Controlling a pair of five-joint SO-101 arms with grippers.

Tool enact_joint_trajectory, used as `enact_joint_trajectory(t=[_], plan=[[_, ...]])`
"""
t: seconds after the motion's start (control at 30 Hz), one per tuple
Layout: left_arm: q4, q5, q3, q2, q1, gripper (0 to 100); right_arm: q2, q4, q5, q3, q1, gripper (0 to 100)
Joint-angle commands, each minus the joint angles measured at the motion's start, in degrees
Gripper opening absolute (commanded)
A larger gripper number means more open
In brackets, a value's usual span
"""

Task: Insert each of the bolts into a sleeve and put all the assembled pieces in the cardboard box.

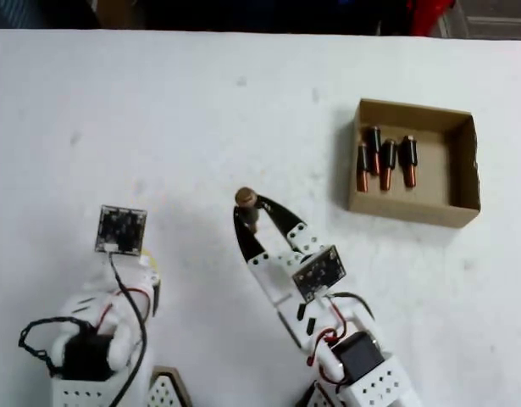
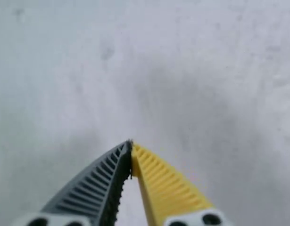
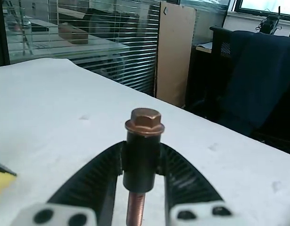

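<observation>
My right gripper [image 1: 249,222] is shut on an assembled piece [image 3: 142,157], a copper bolt standing upright inside a black sleeve, held near the middle of the table. From above, the bolt's hexagonal head [image 1: 246,199] shows at the fingertips. The cardboard box [image 1: 460,172] lies at the right, some way from this gripper, with several assembled pieces [image 1: 385,160] lying inside. My left gripper [image 2: 131,147] is shut with nothing between its grey and yellow fingers, pointing down at bare table; its arm [image 1: 116,280] sits at the lower left.
The white table [image 1: 201,110] spreads wide between the arms and the box. Beyond its far edge, a dark chair [image 3: 258,84] and a window with blinds [image 3: 102,37] stand in the room.
</observation>
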Motion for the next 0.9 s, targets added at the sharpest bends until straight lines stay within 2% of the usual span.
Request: enact_joint_trajectory(t=[0.0,0.53,0.77,0.87], plan=[[-2.0,-0.4,2.3,-0.3,-0.4,2,-0.7,-0.3,0.7,0.4,0.6,1.7],[-1.6,-0.4,11.1,-0.3,-0.5,3,-0.7,2.3,0.7,0.4,0.7,1.7],[-1.6,-0.5,11.1,-0.2,-0.6,3,-0.8,9.3,0.7,0.1,4.0,1.7],[-1.6,-0.8,11.1,-0.2,-2.9,3,-0.8,9.1,0.7,0.0,6.4,1.7]])
